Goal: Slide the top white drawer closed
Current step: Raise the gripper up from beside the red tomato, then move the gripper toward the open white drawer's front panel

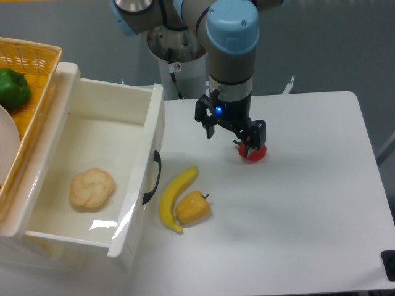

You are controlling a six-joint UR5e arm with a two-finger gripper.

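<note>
Drawer work is not yet begun: the top white drawer (92, 185) stands pulled far out at left, a bread roll (92, 188) inside. Farther back, the gripper (237, 137) hovers over a red object (253, 152), its opening unreadable. Next it must reach the drawer's front and push.

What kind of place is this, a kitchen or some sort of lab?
Probably a robotics lab, not a kitchen. A robot arm's gripper hangs over a plain white table, and what look like toy foods, a banana and a bread roll, sit by an open top white drawer.
</note>
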